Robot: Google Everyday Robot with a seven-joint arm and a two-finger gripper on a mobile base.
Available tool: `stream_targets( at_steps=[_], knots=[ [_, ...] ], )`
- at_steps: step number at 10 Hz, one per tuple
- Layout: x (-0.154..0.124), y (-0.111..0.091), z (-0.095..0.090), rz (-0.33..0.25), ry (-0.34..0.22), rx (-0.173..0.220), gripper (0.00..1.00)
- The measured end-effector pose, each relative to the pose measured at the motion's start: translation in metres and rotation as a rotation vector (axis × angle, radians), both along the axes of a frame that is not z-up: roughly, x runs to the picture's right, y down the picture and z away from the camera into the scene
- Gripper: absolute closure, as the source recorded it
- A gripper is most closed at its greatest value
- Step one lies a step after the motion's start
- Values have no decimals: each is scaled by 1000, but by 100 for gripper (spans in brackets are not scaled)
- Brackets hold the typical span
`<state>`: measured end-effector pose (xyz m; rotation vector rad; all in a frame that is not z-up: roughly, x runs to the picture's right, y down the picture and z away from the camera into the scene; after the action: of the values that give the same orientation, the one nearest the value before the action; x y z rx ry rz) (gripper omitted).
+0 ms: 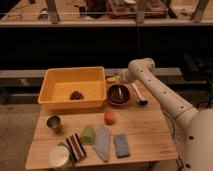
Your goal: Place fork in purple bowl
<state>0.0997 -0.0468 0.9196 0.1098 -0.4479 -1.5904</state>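
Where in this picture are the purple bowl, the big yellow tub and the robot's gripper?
purple bowl (120, 101): camera view, on its front rim.
yellow tub (73, 104): camera view, on its front wall.
gripper (121, 80): camera view, shut, above the bowl's far edge, at the arm's tip.

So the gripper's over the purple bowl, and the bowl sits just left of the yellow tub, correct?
Not quite. The camera view shows the purple bowl just right of the yellow tub, not left. The rest holds: the gripper is at the bowl's far rim, over it, shut.
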Motion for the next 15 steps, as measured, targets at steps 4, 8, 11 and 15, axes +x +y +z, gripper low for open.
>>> stream_targets(
  at_steps=[4, 8, 11, 15],
  knots=[
    [0, 14, 9, -20, -9, 34, 100],
    [-3, 25, 11, -27, -16, 46, 95],
    [-4, 30, 11, -39, -17, 41, 66],
    [-1, 35, 12, -51, -4, 33, 28]
  ],
)
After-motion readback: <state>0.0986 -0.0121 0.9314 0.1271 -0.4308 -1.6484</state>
